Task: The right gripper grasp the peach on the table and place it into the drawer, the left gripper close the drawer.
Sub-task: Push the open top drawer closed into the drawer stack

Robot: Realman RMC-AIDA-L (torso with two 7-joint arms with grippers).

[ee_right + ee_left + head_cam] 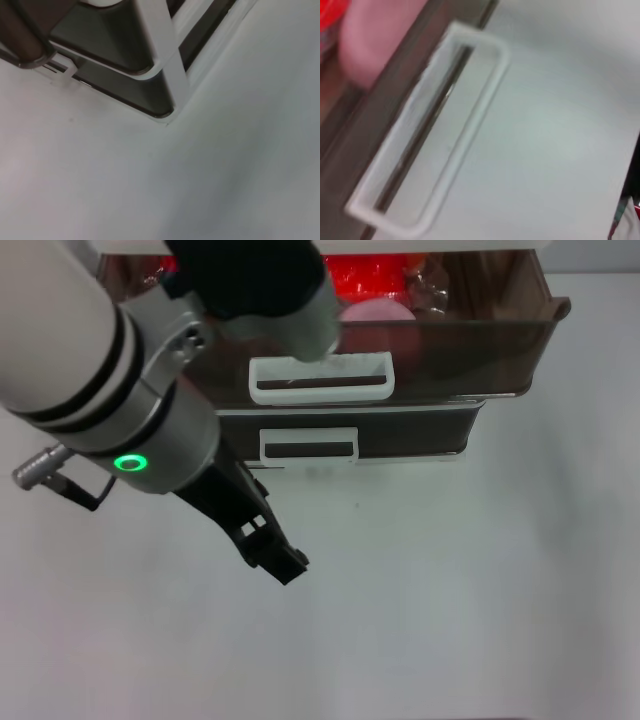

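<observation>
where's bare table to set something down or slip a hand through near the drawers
Free: the white table in front of the drawer unit and out to the robot's right. Crowded: the open top drawer, holding the peach and red packets, with an arm above it, and the left side, where the left gripper hangs over the table.

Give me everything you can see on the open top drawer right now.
The drawer is translucent dark-brown plastic, pulled out past the lower drawer beneath it. A long white loop handle sits on its front wall. Inside lie the pink peach and red packets. The left gripper hangs over the table in front, apart from the handle. An arm covers the drawer's left part.
</observation>
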